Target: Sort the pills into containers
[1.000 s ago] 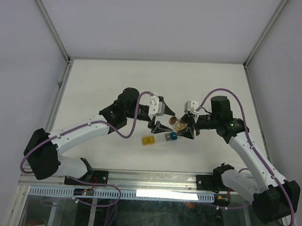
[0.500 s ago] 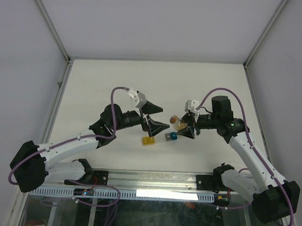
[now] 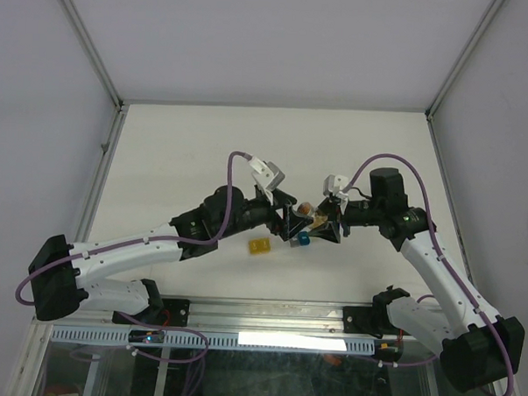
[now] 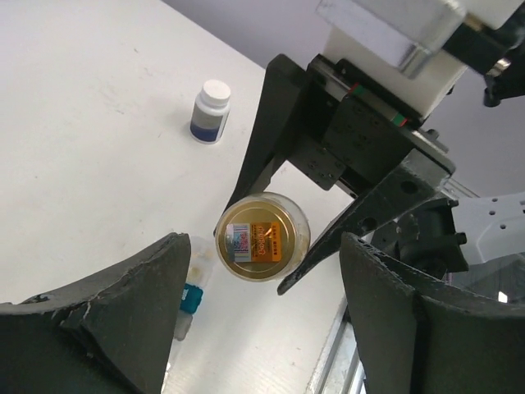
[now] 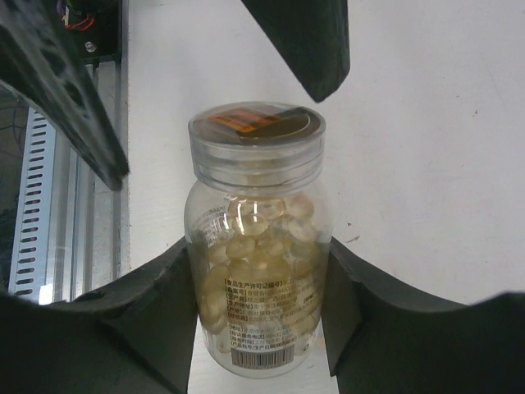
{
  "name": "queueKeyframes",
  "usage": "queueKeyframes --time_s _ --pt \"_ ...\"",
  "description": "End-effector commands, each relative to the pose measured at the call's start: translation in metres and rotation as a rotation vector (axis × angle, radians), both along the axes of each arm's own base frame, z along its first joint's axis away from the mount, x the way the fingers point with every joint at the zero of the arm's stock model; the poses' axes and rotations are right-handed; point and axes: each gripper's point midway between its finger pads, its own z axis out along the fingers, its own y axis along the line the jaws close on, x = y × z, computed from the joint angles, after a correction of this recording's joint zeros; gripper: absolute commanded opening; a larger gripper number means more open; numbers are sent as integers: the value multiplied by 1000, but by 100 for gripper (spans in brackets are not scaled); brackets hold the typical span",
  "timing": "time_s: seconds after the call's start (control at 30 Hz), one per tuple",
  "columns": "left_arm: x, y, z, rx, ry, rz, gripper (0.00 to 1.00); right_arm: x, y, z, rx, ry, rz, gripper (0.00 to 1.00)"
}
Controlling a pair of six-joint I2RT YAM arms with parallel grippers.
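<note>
My right gripper (image 3: 324,225) is shut on a round clear vial (image 5: 257,246) full of tan-yellow pills and holds it above the table. The vial's gold cap (image 4: 262,238) faces my left gripper (image 4: 264,275), which is open, its jaws standing wide on either side of the cap without touching it. In the top view the left gripper (image 3: 287,224) is just left of the vial (image 3: 314,218). A yellow container (image 3: 260,246) lies alone on the table. A blue compartment (image 4: 191,297) with clear ones beside it lies under the grippers (image 3: 302,240). I see no loose pills.
A small dark bottle with a white cap (image 4: 211,111) stands on the white table beyond the vial. A metal rail (image 3: 268,314) runs along the near table edge by the arm bases. Grey walls enclose the table's back and sides.
My left arm has turned its open gripper by the vial's cap. The right gripper and the vial have stayed in place.
</note>
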Motion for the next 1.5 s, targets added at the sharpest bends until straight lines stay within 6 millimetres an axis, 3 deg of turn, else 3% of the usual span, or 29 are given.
queueKeyframes --time_s 0.0,0.2,0.37,0.47,0.57,0.63,0.7,0.73,0.77,0.83,0.93,1.1,1.23,1.47 --pt "6 -7 16 -4 -13 21 72 4 2 18 28 -44 2 0" --pt "2 -19 14 23 -18 -38 58 4 2 19 28 -48 0 0" --pt "-8 -25 10 57 -80 -130 30 4 2 19 28 -48 1 0" --pt "-23 -26 6 102 -224 -277 13 3 2 19 30 -47 2 0" --pt "-39 -21 0 144 -423 -461 9 3 2 19 30 -47 2 0" --pt "-44 -16 -3 160 -532 -546 15 4 2 19 29 -49 1 0" --pt "-35 -12 2 163 -602 -535 48 4 2 19 28 -50 -1 0" --pt "-28 -10 10 142 -603 -491 70 4 2 19 28 -51 -1 0" --pt "-23 -8 18 110 -574 -445 85 5 1 19 27 -50 -4 0" --pt "-17 -4 34 46 -554 -370 98 5 1 18 26 -48 -4 0" --pt "-7 2 48 -36 -450 -257 99 5 1 18 26 -49 -3 0" --pt "6 3 47 -70 -271 -163 98 5 2 17 26 -43 -2 0" --pt "5 -6 36 -38 -205 -197 82 4 2 18 27 -46 -2 0" --pt "8 -20 25 5 -163 -234 73 5 2 18 27 -45 -2 0"
